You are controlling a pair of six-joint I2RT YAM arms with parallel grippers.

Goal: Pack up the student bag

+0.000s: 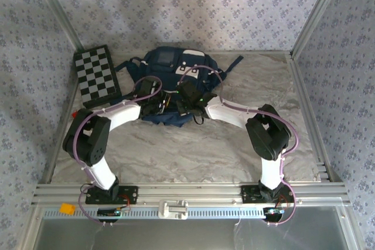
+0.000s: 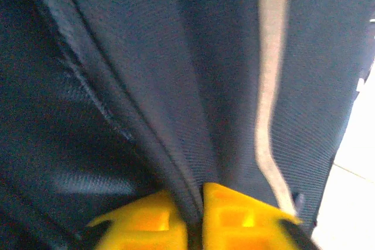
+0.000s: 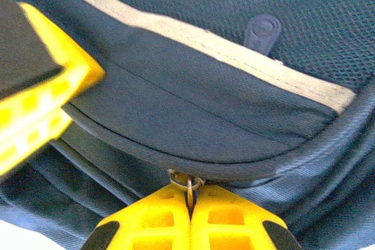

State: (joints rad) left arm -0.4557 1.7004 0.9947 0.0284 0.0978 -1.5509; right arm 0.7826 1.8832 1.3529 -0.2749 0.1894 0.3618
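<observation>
Left wrist: ribbed woven student bag (image 2: 176,57).

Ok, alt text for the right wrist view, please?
The right gripper, shut, pinches a small metal zipper ring at the curved edge of the navy backpack. A white trim stripe crosses the fabric above it.

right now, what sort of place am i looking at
Likely a robot data-collection booth: wallpaper-patterned walls close in a table, an aluminium frame rail edges it, and a checkerboard lies beside the student bag.
</observation>
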